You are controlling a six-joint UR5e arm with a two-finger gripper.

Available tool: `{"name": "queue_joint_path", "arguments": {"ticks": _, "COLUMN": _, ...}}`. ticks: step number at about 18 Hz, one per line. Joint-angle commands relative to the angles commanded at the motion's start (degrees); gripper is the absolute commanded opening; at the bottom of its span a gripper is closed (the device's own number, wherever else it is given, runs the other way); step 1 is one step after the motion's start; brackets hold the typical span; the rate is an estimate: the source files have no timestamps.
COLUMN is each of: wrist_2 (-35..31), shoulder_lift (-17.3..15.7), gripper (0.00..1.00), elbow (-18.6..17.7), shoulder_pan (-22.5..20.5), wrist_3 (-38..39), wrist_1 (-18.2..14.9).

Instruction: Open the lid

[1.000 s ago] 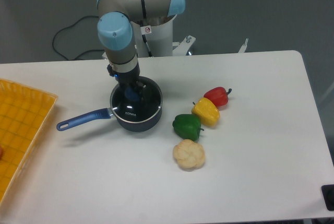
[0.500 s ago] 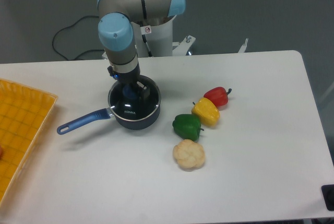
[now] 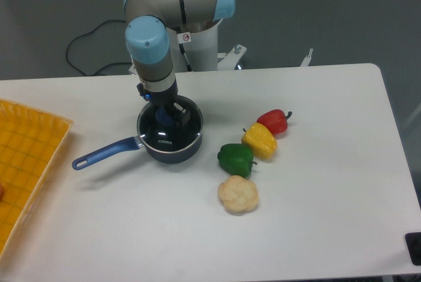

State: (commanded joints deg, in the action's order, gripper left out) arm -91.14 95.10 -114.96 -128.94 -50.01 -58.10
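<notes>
Right now the tool (image 3: 167,115) is down over the lid (image 3: 170,129), its fingers close on either side of the blue knob (image 3: 166,117), apparently gripping it; the lid sits on the pan (image 3: 172,150), left of the peppers (image 3: 255,142) on the bench (image 3: 316,183)
</notes>
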Motion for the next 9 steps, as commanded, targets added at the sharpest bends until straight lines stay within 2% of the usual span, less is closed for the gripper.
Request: {"name": "queue_joint_path", "arguments": {"ticks": 9, "wrist_2": 0.18, "shoulder_lift": -0.09, "gripper": 0.51, "elbow": 5.54, "shoulder_pan": -2.37, "wrist_3": -0.17, "wrist_1": -1.40}}
